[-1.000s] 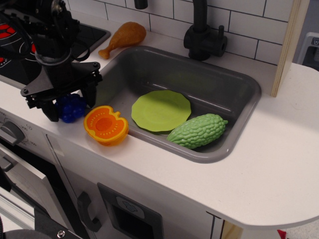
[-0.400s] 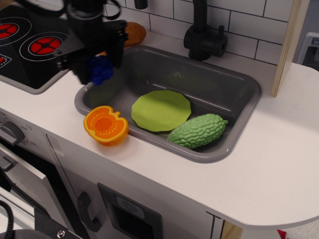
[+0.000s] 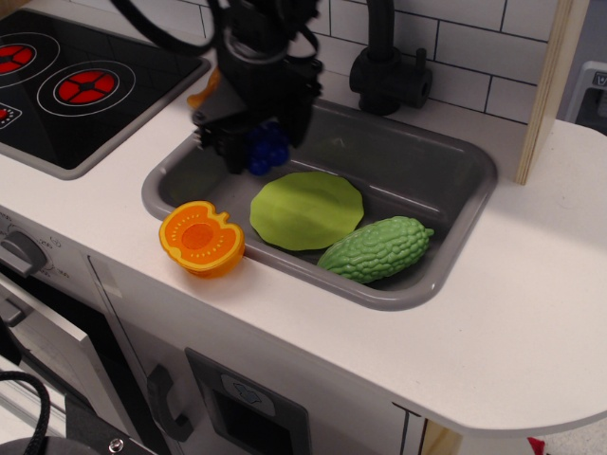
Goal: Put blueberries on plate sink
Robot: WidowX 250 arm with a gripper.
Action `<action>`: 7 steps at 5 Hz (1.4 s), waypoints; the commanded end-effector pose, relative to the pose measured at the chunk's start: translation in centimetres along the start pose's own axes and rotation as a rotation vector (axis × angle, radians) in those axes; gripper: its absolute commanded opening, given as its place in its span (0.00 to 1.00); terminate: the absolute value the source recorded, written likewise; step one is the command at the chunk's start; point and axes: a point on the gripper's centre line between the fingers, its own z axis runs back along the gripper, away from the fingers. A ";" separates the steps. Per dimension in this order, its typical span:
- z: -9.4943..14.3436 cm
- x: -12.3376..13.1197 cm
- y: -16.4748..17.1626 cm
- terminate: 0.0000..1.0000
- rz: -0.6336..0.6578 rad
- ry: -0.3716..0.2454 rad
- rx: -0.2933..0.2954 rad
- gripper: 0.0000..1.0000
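1 fixed view looks down from the front at a steep angle, fairly close, centered on the sink [image 3: 455, 166], with the stovetop [image 3: 85, 85] to its left.

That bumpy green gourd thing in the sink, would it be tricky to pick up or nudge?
Probably light: the gourd looks like hollow moulded plastic. Its bumpy skin should give the jaws some grip, though the glossy finish may be slippery. It lies on its side and tapers at both ends, so a push would likely roll or pivot it against the sink wall.
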 end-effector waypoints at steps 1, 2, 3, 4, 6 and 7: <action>-1.2 -1.2 -3.0 0.00 -0.014 -0.025 -0.018 0.00; -2.5 -1.9 -3.7 0.00 -0.028 -0.030 0.004 0.00; -3.2 -2.0 -4.3 0.00 -0.015 -0.044 0.006 0.00; -3.8 -2.4 -4.4 0.00 -0.024 -0.037 0.039 0.00; -4.1 -2.2 -3.8 0.00 -0.021 -0.038 0.081 1.00; -3.1 -1.8 -3.8 0.00 -0.032 -0.065 0.054 1.00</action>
